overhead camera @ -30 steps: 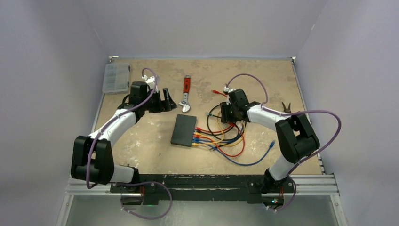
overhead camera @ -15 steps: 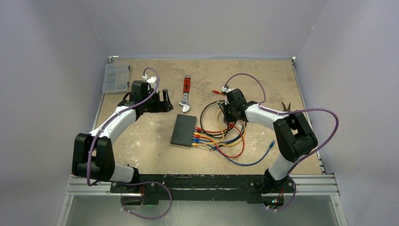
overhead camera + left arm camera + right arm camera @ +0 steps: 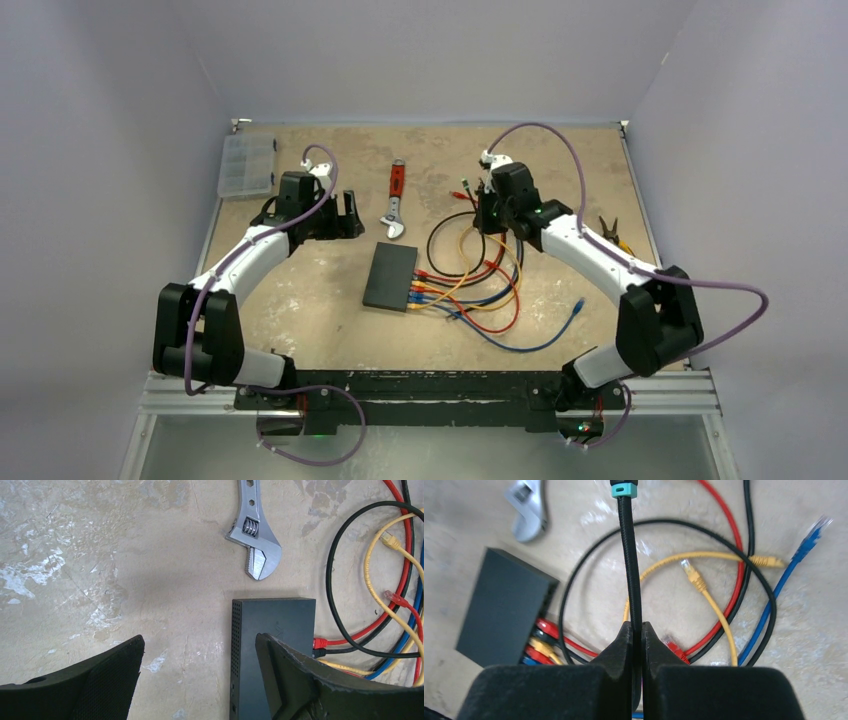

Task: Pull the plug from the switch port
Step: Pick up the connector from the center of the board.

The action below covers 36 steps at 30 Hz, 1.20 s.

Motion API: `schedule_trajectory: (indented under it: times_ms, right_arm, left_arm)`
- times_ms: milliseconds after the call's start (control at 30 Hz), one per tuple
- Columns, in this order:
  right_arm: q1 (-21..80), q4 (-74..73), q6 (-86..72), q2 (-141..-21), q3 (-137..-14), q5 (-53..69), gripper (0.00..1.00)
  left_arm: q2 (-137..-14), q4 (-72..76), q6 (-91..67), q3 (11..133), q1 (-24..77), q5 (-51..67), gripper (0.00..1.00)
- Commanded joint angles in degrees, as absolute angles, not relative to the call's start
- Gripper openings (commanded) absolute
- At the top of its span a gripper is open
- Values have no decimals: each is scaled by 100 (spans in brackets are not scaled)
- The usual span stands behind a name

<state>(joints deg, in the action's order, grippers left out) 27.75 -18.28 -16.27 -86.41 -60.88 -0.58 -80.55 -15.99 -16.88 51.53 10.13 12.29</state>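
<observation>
Right gripper (image 3: 634, 630) just swung away, jaws pinched on the black cable (image 3: 629, 555), teal-collared end free, but that plug was already loose. Switch (image 3: 391, 276) sits mid-table, other plugs (image 3: 320, 642) seated; left gripper (image 3: 199, 645) gapes wide beside it

Right of switch (image 3: 391, 276): cable tangle (image 3: 482, 290) blocks; wrench (image 3: 396, 205) at far end; left free.

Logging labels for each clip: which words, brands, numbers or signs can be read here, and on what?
None readable. The switch, the wrench and the clear box show no legible marking; the black cable in the right gripper bears only a plain teal band.
</observation>
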Motion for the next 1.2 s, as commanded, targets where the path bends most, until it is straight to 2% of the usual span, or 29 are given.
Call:
schedule_trajectory:
  times_ms: [0, 533, 1167]
  right_arm:
    - [2790, -1737, -1853, -8090, -6587, -364, 0]
    - [2766, -2076, -1507, -7427, -8243, -1906, 0]
    - [2704, -1775, -1138, -7039, -9875, -2411, 0]
  left_arm:
    - [-7899, -1587, -1608, 5134, 976, 1147, 82]
    - [-7901, -1572, -1627, 5109, 976, 1174, 82]
    - [-7902, -1582, -1626, 5111, 976, 1166, 82]
